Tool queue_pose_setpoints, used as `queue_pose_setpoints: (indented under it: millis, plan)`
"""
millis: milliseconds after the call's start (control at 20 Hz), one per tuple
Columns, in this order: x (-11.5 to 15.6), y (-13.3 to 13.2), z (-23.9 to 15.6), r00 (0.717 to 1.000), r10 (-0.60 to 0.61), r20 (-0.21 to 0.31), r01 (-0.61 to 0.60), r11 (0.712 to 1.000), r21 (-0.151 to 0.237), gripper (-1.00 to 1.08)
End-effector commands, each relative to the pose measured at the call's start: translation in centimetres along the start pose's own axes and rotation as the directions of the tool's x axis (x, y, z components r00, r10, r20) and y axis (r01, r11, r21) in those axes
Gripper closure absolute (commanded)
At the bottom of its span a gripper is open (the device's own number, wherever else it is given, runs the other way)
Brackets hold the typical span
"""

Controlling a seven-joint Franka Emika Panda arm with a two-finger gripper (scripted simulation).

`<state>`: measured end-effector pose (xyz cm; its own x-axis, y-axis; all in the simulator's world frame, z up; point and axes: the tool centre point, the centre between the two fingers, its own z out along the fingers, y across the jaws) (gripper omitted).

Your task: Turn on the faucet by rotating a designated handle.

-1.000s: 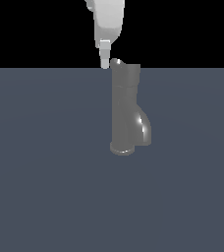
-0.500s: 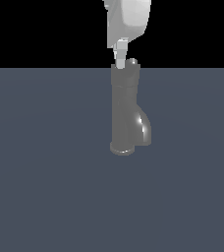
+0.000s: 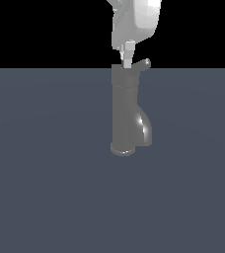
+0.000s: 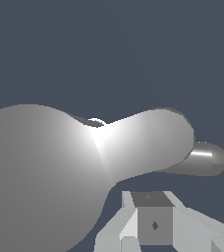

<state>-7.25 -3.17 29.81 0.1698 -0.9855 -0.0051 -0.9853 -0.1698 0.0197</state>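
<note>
The grey faucet [image 3: 124, 108] stands upright on its round base, and its glossy curved spout [image 3: 145, 129] points to the exterior view's right. The handle [image 3: 143, 64], a short upturned lever, sticks out of the wider cap toward the exterior view's right. My gripper [image 3: 128, 61] comes down from above with its fingers together and its tip at the cap's top edge, just beside the handle's root. In the wrist view the rounded cap [image 4: 40, 172] fills one side, the handle [image 4: 148, 142] juts out from it, and the spout [image 4: 207, 160] lies beyond. My gripper [image 4: 153, 224] is shut and holds nothing.
The faucet stands on a flat blue-grey floor [image 3: 45, 188] that runs to a black background. The white arm body [image 3: 136, 20] hangs above the faucet.
My gripper has moved toward the exterior view's right, from beside the cap to over it. The handle has swung the same way and now juts out clearly.
</note>
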Motion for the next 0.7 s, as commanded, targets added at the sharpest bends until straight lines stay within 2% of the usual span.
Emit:
queue_pose_setpoints:
  millis: [0,250,300,650]
  plan:
    - [5.7,0.0,0.0,0.996,0.086,-0.003,-0.086,0.996,0.018,1.08]
    - [7.8,-0.4,-0.1,0.995,0.1,-0.003,-0.1,0.995,0.02,1.08]
    - [2.1,-0.5,-0.1,1.0,0.007,0.004,-0.007,1.0,-0.009,1.08]
    - [4.4,-2.4,-0.1,0.999,0.034,0.001,-0.034,0.999,0.0,1.08]
